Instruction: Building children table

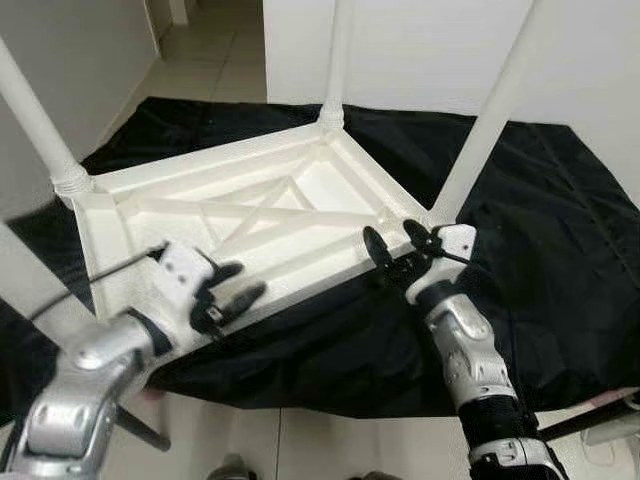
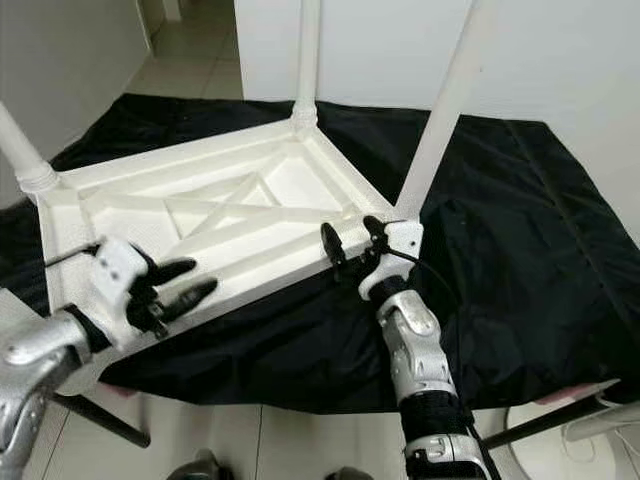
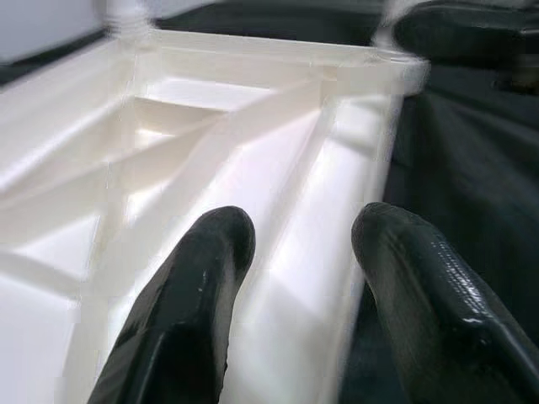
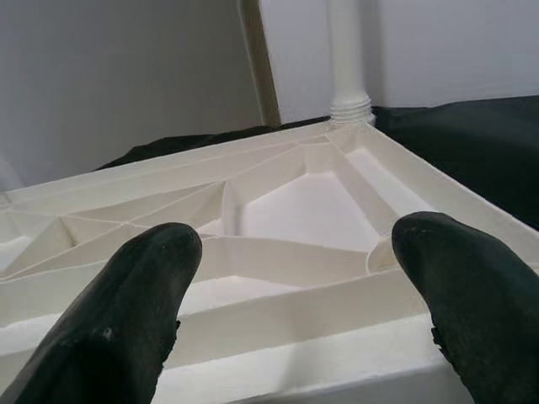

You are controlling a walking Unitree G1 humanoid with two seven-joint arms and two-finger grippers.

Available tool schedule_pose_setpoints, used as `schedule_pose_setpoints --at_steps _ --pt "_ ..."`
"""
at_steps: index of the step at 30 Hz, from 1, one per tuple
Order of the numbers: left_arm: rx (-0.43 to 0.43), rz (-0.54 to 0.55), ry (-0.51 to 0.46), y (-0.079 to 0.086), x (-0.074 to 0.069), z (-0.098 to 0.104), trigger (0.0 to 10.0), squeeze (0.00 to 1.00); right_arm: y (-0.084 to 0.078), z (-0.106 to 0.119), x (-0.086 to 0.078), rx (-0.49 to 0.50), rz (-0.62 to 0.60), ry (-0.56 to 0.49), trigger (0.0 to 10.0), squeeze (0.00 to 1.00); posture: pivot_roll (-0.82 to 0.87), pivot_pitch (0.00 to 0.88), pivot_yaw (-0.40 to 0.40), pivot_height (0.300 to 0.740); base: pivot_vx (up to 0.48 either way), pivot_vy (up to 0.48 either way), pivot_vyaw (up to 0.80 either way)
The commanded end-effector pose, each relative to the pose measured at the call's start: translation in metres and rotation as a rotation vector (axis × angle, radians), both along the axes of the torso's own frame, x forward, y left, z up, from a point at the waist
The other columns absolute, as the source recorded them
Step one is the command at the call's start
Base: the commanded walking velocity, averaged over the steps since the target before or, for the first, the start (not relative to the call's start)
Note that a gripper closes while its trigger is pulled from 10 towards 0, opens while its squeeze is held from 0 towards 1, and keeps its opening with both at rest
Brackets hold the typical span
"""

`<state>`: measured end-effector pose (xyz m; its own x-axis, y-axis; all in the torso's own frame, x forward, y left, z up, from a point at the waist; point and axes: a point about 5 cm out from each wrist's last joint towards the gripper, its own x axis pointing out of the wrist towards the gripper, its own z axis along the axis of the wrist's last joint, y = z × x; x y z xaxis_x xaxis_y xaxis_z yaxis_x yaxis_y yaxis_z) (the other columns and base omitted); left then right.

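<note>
A white plastic children's table [image 1: 310, 268] lies upside down on a black cloth [image 1: 560, 230], its ribbed underside facing up. Four white legs stand up from its corners: far [image 1: 338, 60], right [image 1: 490, 120], left and near [image 1: 35, 120]. My left gripper [image 1: 243, 281] is open at the near rim towards the left corner; in the left wrist view the fingers [image 3: 210, 252] straddle the rim wall. My right gripper [image 1: 392, 235] is open just above the near rim, close to the base of the right leg. The right wrist view looks across the rim [image 4: 278, 316] into the table's underside.
The black cloth covers a work table on a pale tiled floor [image 1: 330, 440]. A white wall [image 1: 420, 50] stands right behind the table, with a passage [image 1: 210, 50] at the back left. A dark bar [image 1: 140, 430] lies at my lower left, another bar [image 1: 590, 420] at the lower right.
</note>
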<state>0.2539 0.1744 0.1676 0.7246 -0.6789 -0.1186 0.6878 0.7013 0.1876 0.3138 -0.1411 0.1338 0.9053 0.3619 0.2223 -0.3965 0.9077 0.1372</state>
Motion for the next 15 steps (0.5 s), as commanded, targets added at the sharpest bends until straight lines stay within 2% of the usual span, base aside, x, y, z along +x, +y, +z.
schedule_pose_setpoints --at_steps 1,6,10,12,13,15 --pt "0.022 0.043 -0.019 0.01 0.006 0.001 10.0 0.0 0.001 -0.001 0.0 -0.006 0.011 0.008 10.0 0.0 0.1 0.0 -0.039 0.74 0.0 0.0 0.0" --pt "0.018 0.092 -0.025 0.017 0.012 0.002 10.0 0.0 0.0 -0.002 -0.001 -0.004 0.011 0.011 10.0 0.0 0.1 0.0 -0.039 0.74 0.0 0.0 0.0" --pt "0.012 0.126 -0.03 0.028 0.013 0.006 10.0 0.0 0.0 -0.004 -0.004 -0.003 0.007 0.015 10.0 0.0 0.09 0.002 -0.03 0.74 0.0 0.0 0.0" --pt "-0.03 0.077 -0.016 0.029 0.0 0.011 10.0 0.0 0.0 -0.006 -0.005 -0.003 0.007 0.017 10.0 0.0 0.1 0.003 -0.027 0.74 0.0 0.0 0.0" --pt "-0.012 0.042 -0.029 0.025 -0.017 0.012 10.0 0.0 0.0 -0.006 -0.005 -0.001 0.005 0.019 10.0 0.0 0.1 0.007 -0.028 0.74 0.0 0.0 0.0" --pt "-0.012 0.042 -0.029 0.025 -0.017 0.012 10.0 0.0 0.0 -0.006 -0.005 -0.001 0.005 0.019 10.0 0.0 0.1 0.007 -0.028 0.74 0.0 0.0 0.0"
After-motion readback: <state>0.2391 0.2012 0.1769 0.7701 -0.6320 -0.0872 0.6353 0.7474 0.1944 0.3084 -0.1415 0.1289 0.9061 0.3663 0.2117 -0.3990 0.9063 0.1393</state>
